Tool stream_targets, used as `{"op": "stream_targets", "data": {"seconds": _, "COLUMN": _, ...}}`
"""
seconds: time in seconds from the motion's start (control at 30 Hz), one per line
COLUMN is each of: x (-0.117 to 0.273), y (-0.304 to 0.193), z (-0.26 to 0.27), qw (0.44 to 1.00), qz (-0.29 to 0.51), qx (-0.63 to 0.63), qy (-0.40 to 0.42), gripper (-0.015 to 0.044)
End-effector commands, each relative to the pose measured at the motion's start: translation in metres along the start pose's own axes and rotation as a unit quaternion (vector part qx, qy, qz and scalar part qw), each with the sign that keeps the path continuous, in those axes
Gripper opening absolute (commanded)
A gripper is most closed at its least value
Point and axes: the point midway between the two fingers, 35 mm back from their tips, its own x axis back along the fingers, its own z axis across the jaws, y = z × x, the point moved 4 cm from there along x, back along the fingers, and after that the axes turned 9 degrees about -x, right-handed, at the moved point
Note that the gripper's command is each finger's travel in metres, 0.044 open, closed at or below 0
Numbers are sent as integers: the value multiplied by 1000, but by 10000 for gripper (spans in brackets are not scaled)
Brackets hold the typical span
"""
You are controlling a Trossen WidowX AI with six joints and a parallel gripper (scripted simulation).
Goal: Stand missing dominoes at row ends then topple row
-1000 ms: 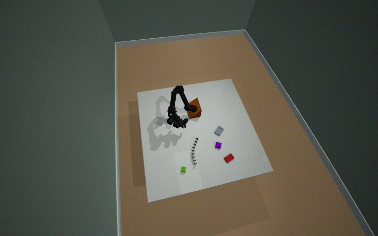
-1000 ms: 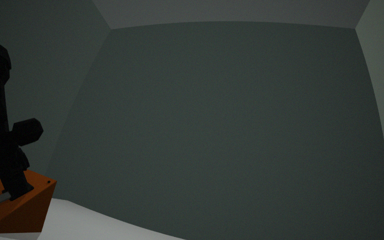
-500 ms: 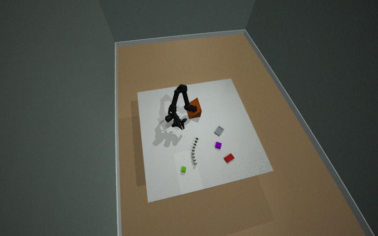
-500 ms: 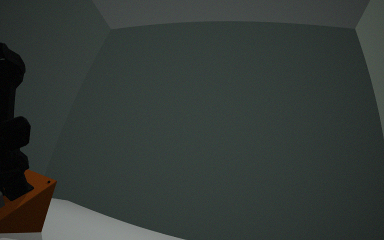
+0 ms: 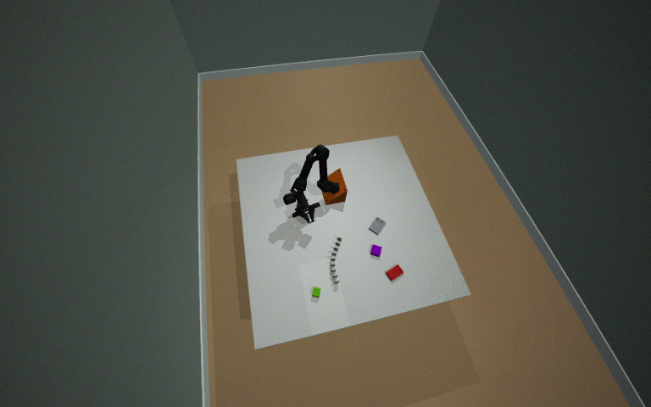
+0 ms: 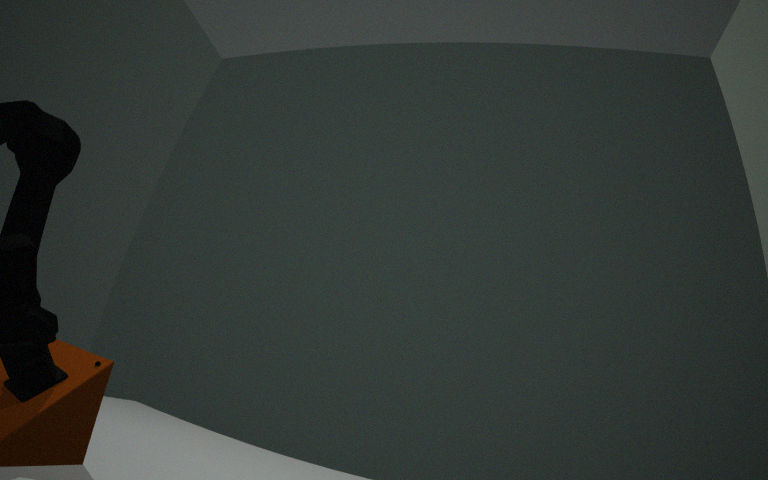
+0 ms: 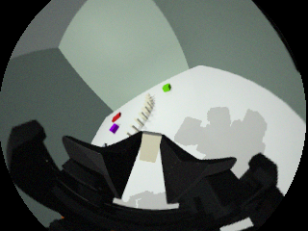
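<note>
My gripper [image 5: 309, 219] [image 7: 151, 135] is shut on a cream domino [image 7: 150, 148], which shows between the fingertips in the wrist view. It is held above the white table, to the upper left of the row in the top view. A curved row of several standing dominoes [image 5: 332, 265] [image 7: 145, 114] runs down the table in the top view and lies beyond the fingers in the wrist view. The fingers may hide the near end of the row in the wrist view. In the exterior view neither the fingers nor the row shows.
The arm stands on an orange wedge [image 5: 335, 197] [image 6: 93, 413]. A green block [image 5: 315, 292] [image 7: 166, 88] is left of the row's lower end in the top view. A grey box [image 5: 377, 224], a purple block [image 5: 375, 250] [image 7: 114, 128] and a red block [image 5: 394, 272] [image 7: 116, 116] lie right of it.
</note>
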Motion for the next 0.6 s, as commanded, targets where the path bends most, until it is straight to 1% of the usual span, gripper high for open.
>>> {"op": "stream_targets", "data": {"seconds": 0.0, "x": 5, "y": -1, "z": -1, "qw": 999, "qz": -33, "qx": 26, "qy": 4, "gripper": 107}}
{"op": "stream_targets", "data": {"seconds": 0.57, "x": 31, "y": -6, "z": -6, "qw": 977, "qz": -148, "qx": 156, "qy": -8, "gripper": 107}}
